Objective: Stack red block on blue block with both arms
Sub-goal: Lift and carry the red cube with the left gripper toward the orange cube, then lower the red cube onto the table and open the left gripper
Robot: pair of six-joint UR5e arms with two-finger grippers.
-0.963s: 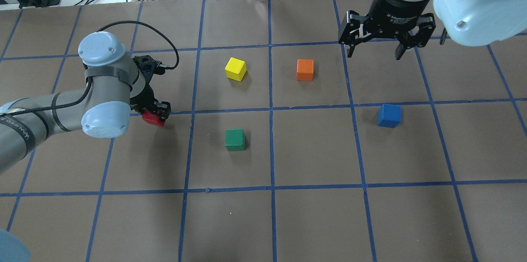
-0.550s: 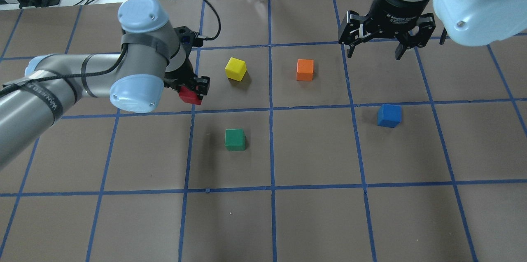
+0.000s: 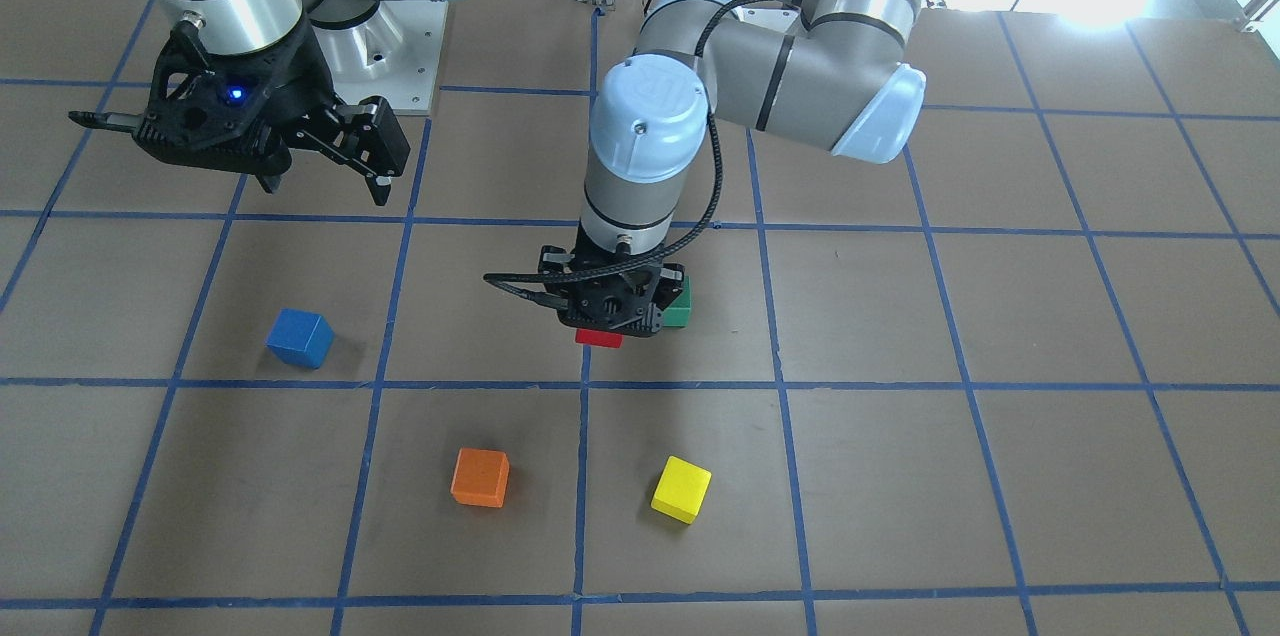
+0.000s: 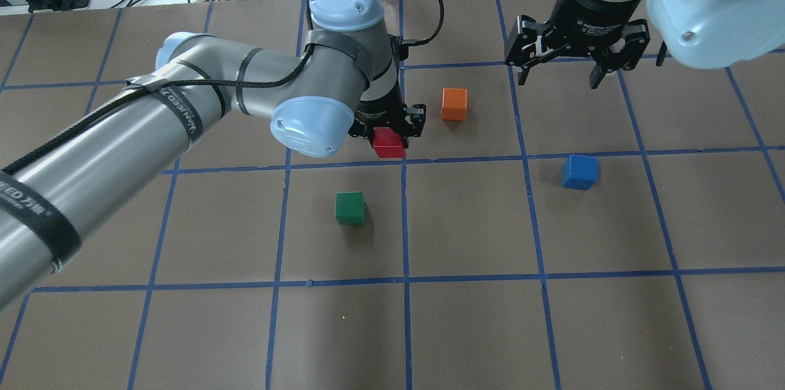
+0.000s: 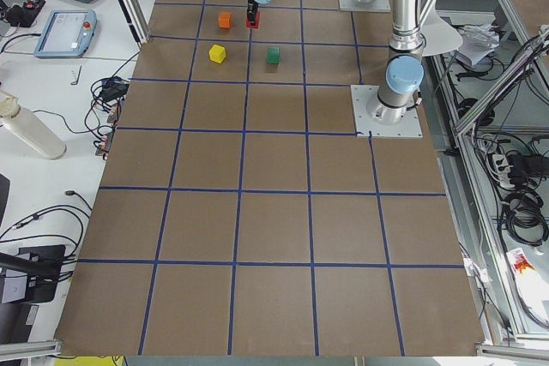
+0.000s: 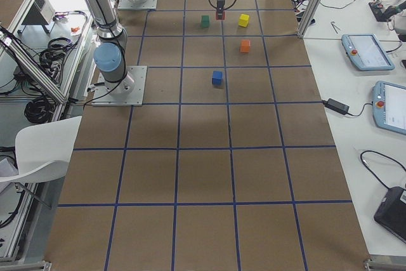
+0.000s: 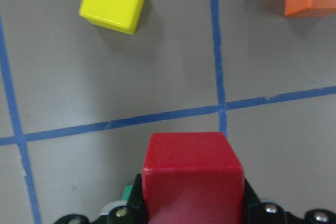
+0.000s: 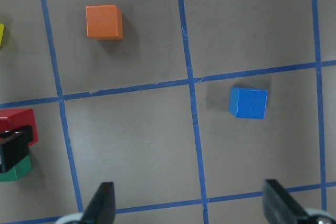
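Overhead exterior view: you see the left gripper point(image 4: 390, 136) near the table's middle, its two black fingers clamped on the red block point(image 4: 389, 145), a small solid cube with matte faces. The left wrist view shows the block seated between the jaws and held above a crossing of blue tape lines point(image 7: 220, 109). Around it you can note three neighbours. The green cube point(image 4: 350, 208) rests nearer the robot, in the next grid cell. The orange cube point(image 4: 454, 104) rests just beyond the gripper toward the robot's right. The yellow cube point(image 3: 681, 489) is hidden under the left arm point(image 4: 184, 108) from overhead, and shows only in the front-facing, side and wrist views, lying near the orange one.

The blue block point(image 4: 579, 172), a small solid matte cube, sits alone in its own cell on the brown paper-covered table point(image 4: 466, 328), well apart from the red block toward the robot's right. Between the two you see bare paper and two tape lines; the orange cube lies to the far side of that stretch, not on it.

The right gripper point(image 4: 558, 80) hangs above the table beyond the blue block, jaws spread wide. Its wrist view looks down on the blue block between the two fingertips point(image 8: 103, 203), with the orange cube further off.
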